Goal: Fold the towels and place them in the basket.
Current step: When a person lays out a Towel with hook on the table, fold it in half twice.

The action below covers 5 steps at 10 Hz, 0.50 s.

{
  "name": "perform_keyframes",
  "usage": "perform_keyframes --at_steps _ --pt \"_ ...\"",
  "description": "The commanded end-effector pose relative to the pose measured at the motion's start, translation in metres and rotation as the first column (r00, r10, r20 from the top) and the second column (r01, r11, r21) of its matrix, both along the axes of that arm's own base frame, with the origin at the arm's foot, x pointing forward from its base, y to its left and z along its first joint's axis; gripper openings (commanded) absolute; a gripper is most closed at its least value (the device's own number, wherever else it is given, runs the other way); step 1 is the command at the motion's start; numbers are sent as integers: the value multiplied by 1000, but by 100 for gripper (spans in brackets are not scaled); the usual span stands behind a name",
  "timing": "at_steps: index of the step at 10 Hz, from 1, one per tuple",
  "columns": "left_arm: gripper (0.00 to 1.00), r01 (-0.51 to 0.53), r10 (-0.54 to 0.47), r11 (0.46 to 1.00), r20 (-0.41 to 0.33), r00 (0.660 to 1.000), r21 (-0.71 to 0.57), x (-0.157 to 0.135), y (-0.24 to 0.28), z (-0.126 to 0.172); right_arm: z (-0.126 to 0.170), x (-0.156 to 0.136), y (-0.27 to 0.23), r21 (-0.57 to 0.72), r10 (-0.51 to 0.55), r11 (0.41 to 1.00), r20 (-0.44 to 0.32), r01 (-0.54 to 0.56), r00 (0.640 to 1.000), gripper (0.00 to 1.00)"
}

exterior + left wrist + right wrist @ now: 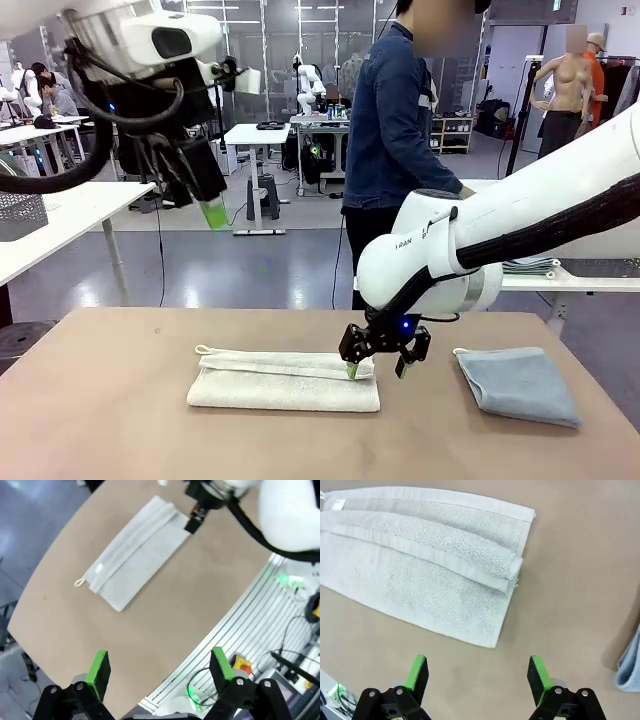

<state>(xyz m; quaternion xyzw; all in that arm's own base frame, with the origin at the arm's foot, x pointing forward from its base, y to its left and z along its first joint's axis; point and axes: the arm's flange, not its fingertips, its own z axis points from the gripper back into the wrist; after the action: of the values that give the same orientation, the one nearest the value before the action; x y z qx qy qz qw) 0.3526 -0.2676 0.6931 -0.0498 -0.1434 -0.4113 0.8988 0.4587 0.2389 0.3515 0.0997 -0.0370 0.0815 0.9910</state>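
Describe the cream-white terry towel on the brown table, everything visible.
The cream-white terry towel is a long rectangle folded lengthwise into layers, with a narrower folded strip lying along its top. Flat woven hems edge the looped pile. A small hanging loop and a label sit at its left end in the front view. It lies flat mid-table on the brown table, apart from the folded blue-grey towel. The open right gripper hangs at its right end; contact cannot be told.

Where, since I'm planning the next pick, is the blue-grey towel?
In the front view, the blue-grey towel lies folded at the right side of the table, right of the right gripper and apart from the cream towel.
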Motion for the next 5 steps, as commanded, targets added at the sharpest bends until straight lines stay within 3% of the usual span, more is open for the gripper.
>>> perform_keyframes --at_steps 1,5 --pt "100 -129 129 992 18 992 5 -18 23 27 -16 -6 17 -5 -85 996 12 85 996 100" --pt "100 -248 253 967 115 961 -55 -50 116 70 -39 -2 18 -71 -178 981 15 178 984 100"
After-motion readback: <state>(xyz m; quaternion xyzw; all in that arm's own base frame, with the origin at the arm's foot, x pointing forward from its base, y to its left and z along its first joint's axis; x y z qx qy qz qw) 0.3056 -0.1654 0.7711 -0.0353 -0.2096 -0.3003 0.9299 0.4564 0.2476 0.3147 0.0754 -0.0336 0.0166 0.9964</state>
